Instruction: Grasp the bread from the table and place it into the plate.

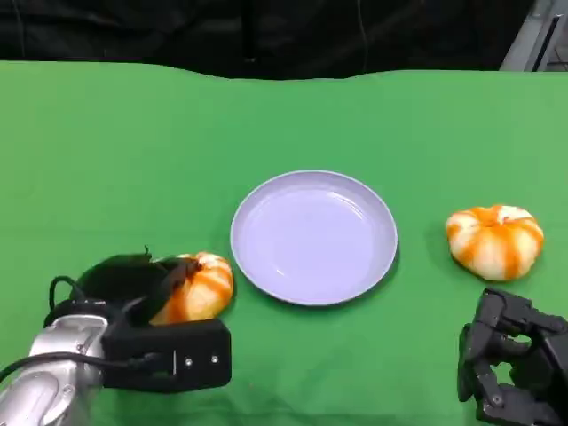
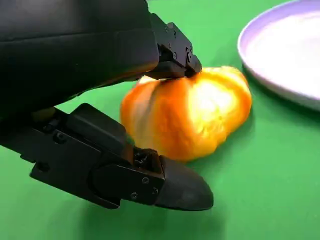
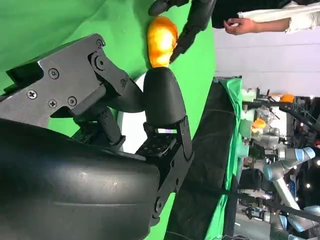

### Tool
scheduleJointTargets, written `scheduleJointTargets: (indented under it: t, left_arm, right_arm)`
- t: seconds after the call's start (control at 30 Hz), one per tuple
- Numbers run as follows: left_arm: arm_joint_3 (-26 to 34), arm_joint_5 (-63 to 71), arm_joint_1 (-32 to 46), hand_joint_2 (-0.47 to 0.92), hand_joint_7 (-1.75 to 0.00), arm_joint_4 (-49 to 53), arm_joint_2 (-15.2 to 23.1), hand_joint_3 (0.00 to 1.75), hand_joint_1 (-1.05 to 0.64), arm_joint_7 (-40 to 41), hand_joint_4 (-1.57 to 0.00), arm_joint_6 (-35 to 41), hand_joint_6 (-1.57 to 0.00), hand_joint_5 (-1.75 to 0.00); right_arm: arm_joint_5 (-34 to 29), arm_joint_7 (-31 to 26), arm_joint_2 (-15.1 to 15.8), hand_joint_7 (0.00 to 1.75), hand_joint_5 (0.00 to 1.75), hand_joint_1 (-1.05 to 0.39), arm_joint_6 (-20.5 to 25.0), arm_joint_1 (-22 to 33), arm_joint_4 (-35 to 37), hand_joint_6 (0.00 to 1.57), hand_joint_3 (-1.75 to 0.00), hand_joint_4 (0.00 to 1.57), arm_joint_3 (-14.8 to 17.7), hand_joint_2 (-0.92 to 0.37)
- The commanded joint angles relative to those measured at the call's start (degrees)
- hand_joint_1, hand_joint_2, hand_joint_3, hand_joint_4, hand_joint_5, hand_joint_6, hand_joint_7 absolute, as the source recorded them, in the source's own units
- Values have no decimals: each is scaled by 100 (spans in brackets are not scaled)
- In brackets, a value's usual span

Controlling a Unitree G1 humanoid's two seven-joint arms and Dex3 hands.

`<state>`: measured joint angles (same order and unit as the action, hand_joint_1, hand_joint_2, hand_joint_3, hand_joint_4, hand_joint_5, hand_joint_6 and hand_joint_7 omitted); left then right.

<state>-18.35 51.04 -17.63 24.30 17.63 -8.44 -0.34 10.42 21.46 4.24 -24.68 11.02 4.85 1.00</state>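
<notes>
- Table [image 1: 106, 151]: green cloth across the whole work surface; it bears the plate and two bread pieces.
- Plate [image 1: 257, 266]: pale lilac, round, shallow, set mid-table with nothing in it. In the left wrist view its rim [image 2: 250, 70] lies just beside the nearer bread, apart from it.
- Left hand [image 1: 146, 293]: lower left, open about the near-left bread. In the left wrist view one of its fingers [image 2: 175, 50] touches the top of the loaf and another is beside its lower flank. Fingers nearly fully open around the loaf; whether the grip is firm I cannot tell, as the loaf looks to sit on the cloth.
- Right hand [image 1: 515, 368]: lower right, fingers curled in, holding nothing, near the second bread but apart from it.
- Bread, near left [image 1: 202, 286]: orange and white striped, rounded, resting just left of the plate, partly covered by the left hand.
- Bread, far right [image 1: 494, 240]: same kind, lying free, well right of the plate.
- Person's hand [image 3: 240, 24]: at the table's far side in the right wrist view, touching nothing.
- Step in hand, as judged: securing the near-left loaf. Advice: close both sides evenly, gently since bread likely squashes; lift straight up to clear the rim, carry it the short way right, and release over the plate's centre.
</notes>
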Motion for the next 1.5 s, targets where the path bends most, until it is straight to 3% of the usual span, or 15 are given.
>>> scheduleJointTargets:
  t: [0.03,0.17,0.37,0.5,0.53,0.57,0.6,0.63,0.67,0.7,0.77,0.87,1.17,1.4,1.5]
  left_arm:
    - [-97,-248,-177,92,-1,388,114,39,-103,198,-11,14,-25,-1]
    - [-143,-434,-198,92,-2,534,96,38,-91,407,-17,-27,-29,-3]
    - [-223,-537,-200,92,-4,541,102,34,-51,814,-41,-66,-52,-6]
    - [-75,-754,-112,92,-12,563,22,41,-21,1670,-85,-437,-92,-15]
    - [-35,-830,-97,92,-18,593,5,41,-15,1874,-80,-561,-107,-74]
    - [-19,-882,-95,92,-21,627,-2,42,-12,2004,-71,-643,-113,-110]
    - [26,-942,-82,92,-22,598,15,42,-11,2184,-69,-761,-114,-119]
    - [52,-977,-76,92,-76,583,31,44,-8,2311,-63,-846,-97,-152]
    - [68,-1002,-74,92,-118,580,42,44,-7,2403,-60,-909,-78,-165]
    - [129,-1029,-68,92,-137,490,84,44,-6,2574,-60,-1032,-70,-170]
    - [243,-1077,-58,92,-165,291,171,43,-5,2793,-60,-1200,-57,-173]
    - [472,-1147,-55,92,-174,-219,237,45,-5,2804,-58,-1097,-48,-174]
    - [635,-1170,-331,89,-166,-1718,73,48,-9,2283,-63,-551,-55,-175]
    - [152,-1010,-867,81,-173,-1423,-350,60,-13,2253,-65,-614,-53,-175]
    - [-42,-1013,-1107,82,-158,-1150,-560,56,-13,2112,-63,-575,-62,-175]
  right_arm:
    - [-45,-62,40,168,175,-7,-47,52,-84,71,-116,85,0,-61]
    - [20,4,43,167,175,-8,-129,41,-30,71,-117,85,8,-61]
    - [1,27,52,167,175,-9,-206,33,11,70,-118,84,16,-60]
    - [-16,-43,31,167,175,-8,-106,71,-76,70,-118,84,3,-60]
    - [-8,-49,31,168,175,-8,-69,81,-102,70,-118,84,-2,-60]
    - [-3,-55,32,168,175,-8,-39,90,-122,70,-118,84,-5,-61]
    - [6,-60,30,168,175,-8,-4,89,-138,70,-118,84,-8,-61]
    - [10,-63,28,168,175,-8,15,87,-145,70,-118,84,-9,-61]
    - [14,-65,27,168,175,-8,30,87,-152,70,-118,84,-10,-61]
    - [18,-48,35,168,175,-7,7,74,-133,70,-118,84,-5,-61]
    - [21,-25,51,168,175,-6,-33,57,-102,70,-118,84,4,-61]
    - [45,5,75,169,175,-5,-33,37,-71,69,-118,84,23,-61]
    - [113,35,95,169,175,-6,44,-11,-31,69,-118,84,62,-61]
    - [62,80,103,169,175,-7,-108,-50,76,69,-116,84,98,-61]
    - [122,109,96,170,175,-8,-32,-23,28,69,-116,84,89,-61]
